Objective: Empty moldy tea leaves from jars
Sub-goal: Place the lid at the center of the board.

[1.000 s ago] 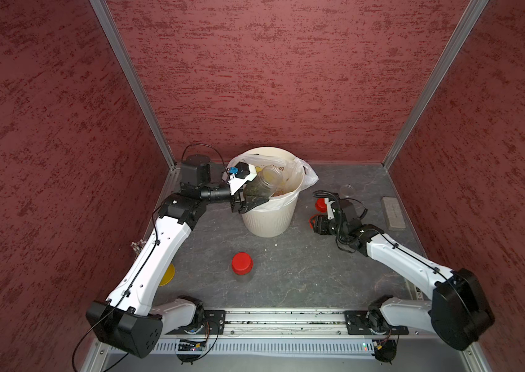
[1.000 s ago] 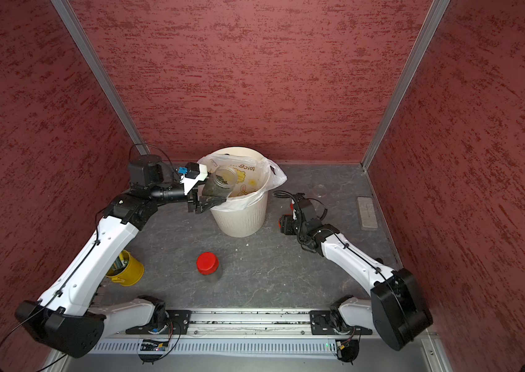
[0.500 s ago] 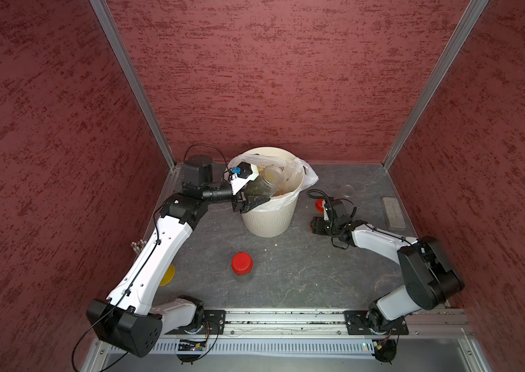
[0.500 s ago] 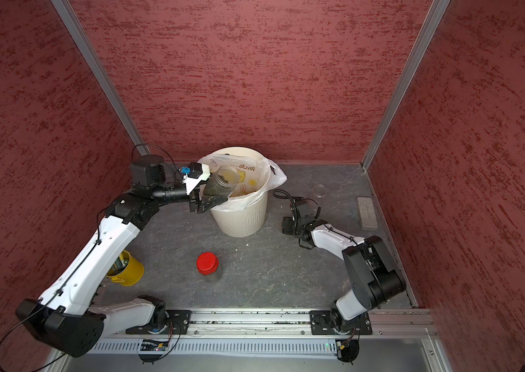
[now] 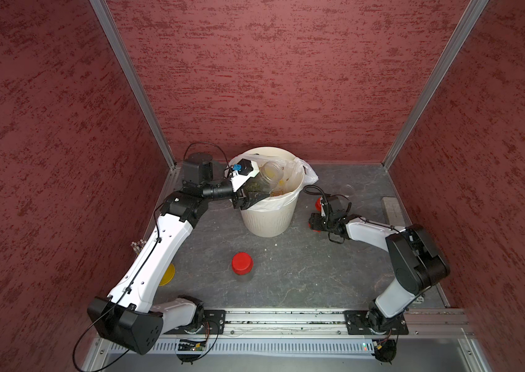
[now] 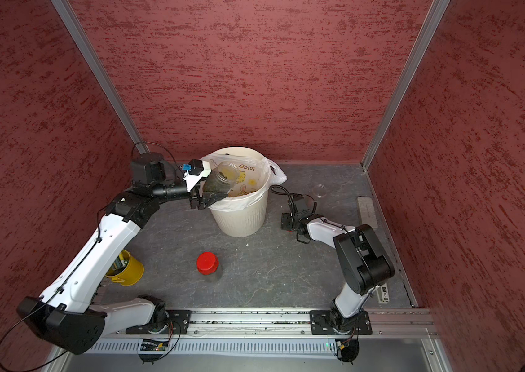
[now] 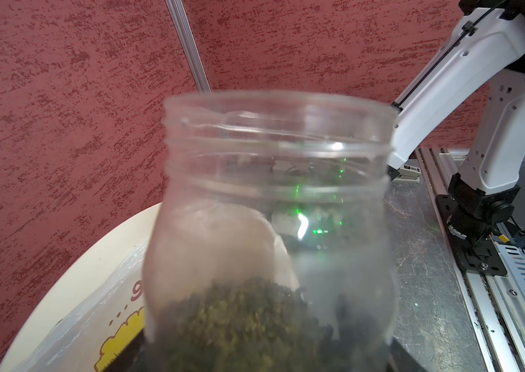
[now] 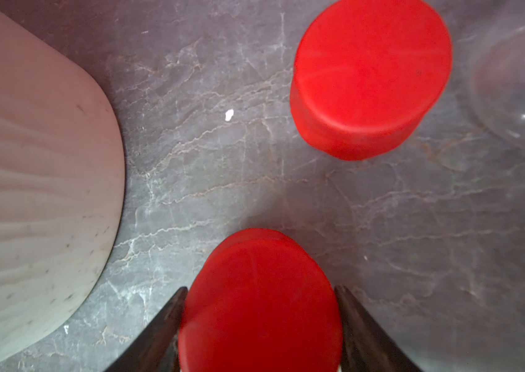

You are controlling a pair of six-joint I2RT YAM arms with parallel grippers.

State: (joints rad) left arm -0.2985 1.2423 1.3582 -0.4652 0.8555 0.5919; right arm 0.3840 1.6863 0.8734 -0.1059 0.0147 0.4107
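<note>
Both top views: the left gripper (image 5: 251, 190) is clamped on an open jar (image 5: 268, 175), tilted with its mouth out over the bin (image 5: 267, 219). The dark tea leaves (image 5: 256, 186) sit at the gripper end. A capped jar (image 5: 242, 264) stands in front of the bin and an empty jar (image 6: 320, 190) is off on the bin's right-arm side, so three jars total. The right gripper (image 5: 315, 222) is low beside the bin, its wrist half hiding a loose lid (image 5: 319, 203). One yellow cup (image 6: 127, 269) sits front-left of the bin, and one grey block (image 5: 391, 207) lies further from the bin than the empty jar. The bag (image 6: 274, 174) print is too small to read

Left wrist: the open jar (image 7: 274, 193) fills the frame with the bin rim (image 7: 93, 257) behind it. The bag has orange and yellow print, unreadable

Right wrist: jaws fairly wide, gripping the held lid (image 8: 259, 322). The loose lid (image 8: 370, 77) lies beyond, with the bin wall (image 8: 29, 161) alongside. That's three red lids counting the capped jar's
</note>
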